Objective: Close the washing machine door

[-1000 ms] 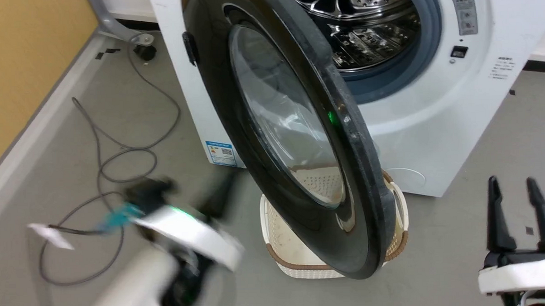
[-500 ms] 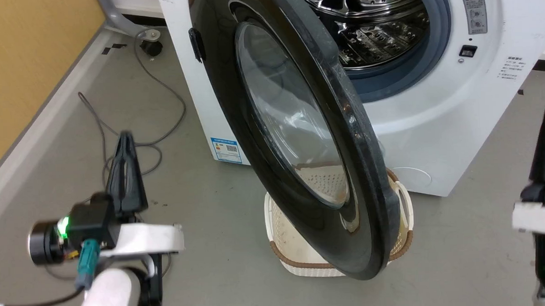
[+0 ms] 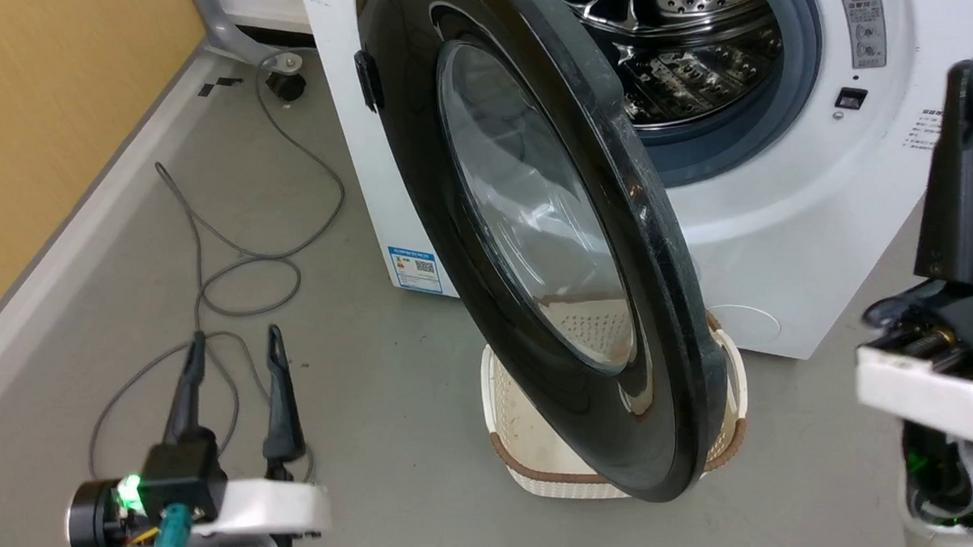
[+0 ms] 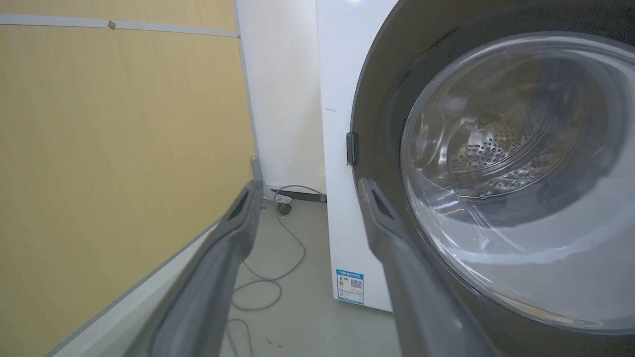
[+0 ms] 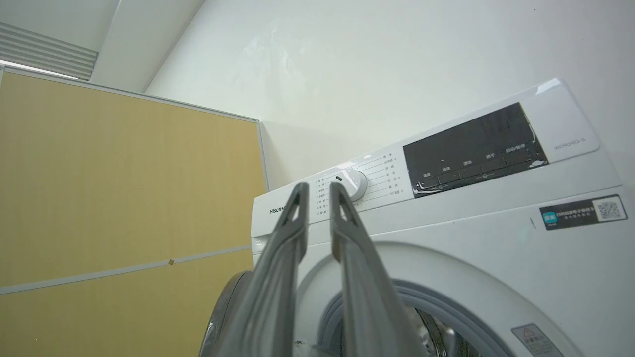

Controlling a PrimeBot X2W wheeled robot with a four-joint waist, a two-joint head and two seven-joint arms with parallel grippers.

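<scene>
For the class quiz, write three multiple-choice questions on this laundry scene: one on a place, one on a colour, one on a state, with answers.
1. Where does the basket stand?
A) on the floor, below the open door
B) on a shelf
C) in a sink

2. What colour is the door's rim?
A) white
B) black
C) yellow

3. The fingers of the left gripper are
A) spread apart, empty
B) closed on the door
C) closed on a cloth

Answers:
1 A, the door's lower edge hangs over the basket.
2 B, the rim is glossy black.
3 A, there is a clear gap between the fingers.
</scene>
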